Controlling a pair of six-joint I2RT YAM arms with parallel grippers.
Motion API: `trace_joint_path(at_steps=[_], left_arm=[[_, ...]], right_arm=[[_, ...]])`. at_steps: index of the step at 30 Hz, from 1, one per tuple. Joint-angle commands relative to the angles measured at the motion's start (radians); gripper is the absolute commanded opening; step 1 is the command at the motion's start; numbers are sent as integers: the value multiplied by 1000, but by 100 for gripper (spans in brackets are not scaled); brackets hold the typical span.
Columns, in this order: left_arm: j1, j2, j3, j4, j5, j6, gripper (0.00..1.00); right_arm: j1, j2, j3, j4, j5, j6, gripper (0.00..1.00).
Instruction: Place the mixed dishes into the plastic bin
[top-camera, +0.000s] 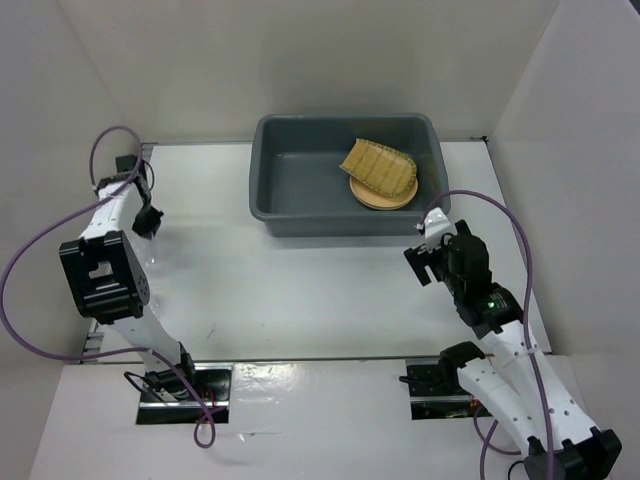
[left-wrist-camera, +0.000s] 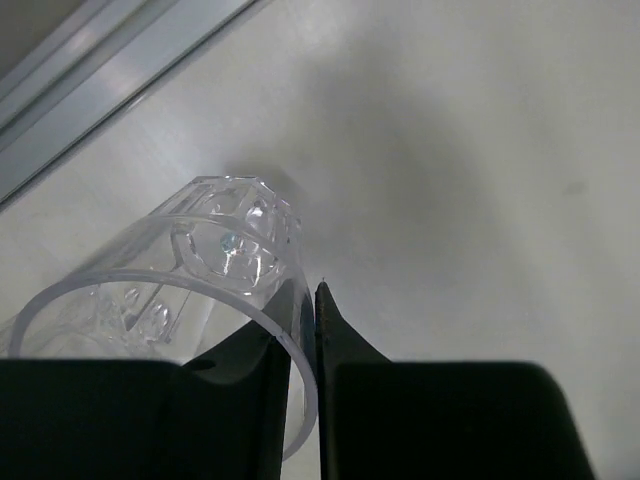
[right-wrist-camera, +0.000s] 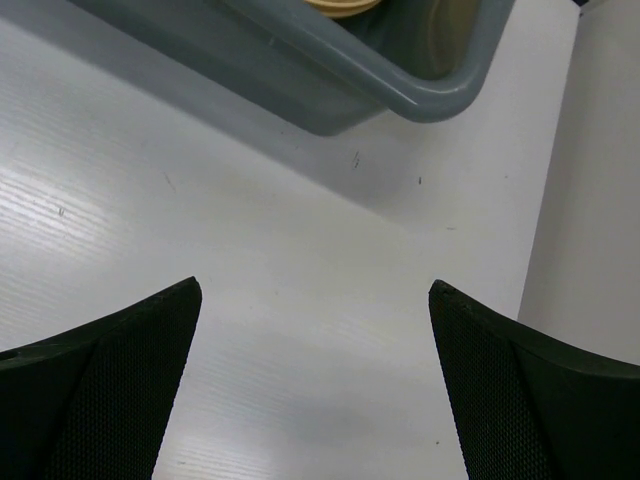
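Top external view: a white table (top-camera: 300, 300) with two robot arms rising from its near edge. A large slate-grey plastic bin (top-camera: 300, 226) sits at the far middle of the table. Inside it, toward its right end, a yellowish bamboo tray (top-camera: 379, 166) lies on top of a round tan plate (top-camera: 378, 201). Whether a second plate lies beneath cannot be told.

The left gripper (top-camera: 148, 222) is at the far left of the table, well apart from the bin. The left wrist view shows it clamped on the wall of a clear glass cup (left-wrist-camera: 200, 255), with one finger inside the rim and one outside, so only the glass separates them. The rim is nearest the camera and the patterned base points away, so the cup's long axis runs roughly along the fingers. Whether the cup touches the table cannot be told.

The right gripper (top-camera: 428, 255) is near the bin's front right corner. In the right wrist view its fingers stand wide apart with nothing between them.

The coming move likely turns on one relation. From the left gripper, the bin lies to the right and only a little farther back. The cup, one of the dishes seen outside the bin, probably needs carrying rightward across the table and over the bin's left rim. The right arm is nearer the bin, but it holds nothing.
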Motion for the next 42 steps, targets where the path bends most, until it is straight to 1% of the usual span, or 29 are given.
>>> trace_joint_path(at_steps=[1,3,4,5,6,7,8,9,10,11,12,13,14,15,17,18,19,21,22,24,27,31,32,33,35,36,38,40,42], left_arm=[[1,-63,207,15,64,-46,0],[1,-105,286,102,142,-55,0],[1,-175,273,181,211,-55,0],[-10,-222,224,484,454,-8,0],[-28,-265,152,643,543,-19,0],[-81,-290,86,760,599,-38,0],[-117,-274,121,797,663,6,0],[-158,-236,194,727,664,66,0],[-250,-132,283,640,664,135,0],[-293,-76,454,473,664,272,0],[-336,-26,530,396,647,325,0],[-409,60,591,284,626,365,0],[-442,126,682,244,586,426,0],[-473,127,724,204,563,451,0],[-542,232,817,72,523,515,0],[-560,325,878,14,523,534,0],[-576,375,1006,-96,523,551,0],[-611,414,991,-107,521,551,0],[-611,430,991,-128,521,551,0],[-634,484,1014,-169,521,551,0],[-652,521,985,-197,530,542,0],[-701,569,966,-218,495,542,0],[-711,578,966,-219,495,542,2],[-724,590,966,-219,484,533,10],[-735,601,979,-229,484,533,32],[-735,601,997,-229,484,533,41],[-735,601,1043,-239,500,533,52],[-745,569,1083,-239,500,523,62],[-755,541,1129,-251,429,513,68]], right_arm=[[32,-25,2,45,73,44,99],[90,-25,-10,61,144,63,99],[113,-14,-19,76,165,64,99],[137,-14,-19,90,185,73,99],[163,-5,-19,90,200,73,99],[164,-5,-19,90,201,73,99],[164,-5,-29,90,201,73,99],[173,-5,-29,90,201,73,99],[173,-5,-29,90,201,73,99],[173,-5,-29,90,201,73,99],[182,-5,-29,90,201,73,99],[182,-5,-29,90,201,73,99],[182,-5,-29,90,201,73,99],[182,-5,-29,99,201,73,99],[182,-14,-29,99,210,73,99],[182,-14,-29,99,210,73,99],[182,-14,-29,99,210,73,99],[182,-14,-29,99,210,73,99],[182,-14,-38,99,210,73,99],[182,-14,-38,99,210,73,99],[182,-14,-38,99,210,73,99],[182,-14,-38,99,210,73,99],[182,-14,-38,99,210,73,99],[182,-14,-38,99,210,73,99],[182,-14,-38,99,210,73,99],[182,-14,-38,99,210,73,99],[182,-14,-38,99,210,73,99],[182,-14,-38,99,210,73,99],[182,-14,-38,99,210,73,99]])
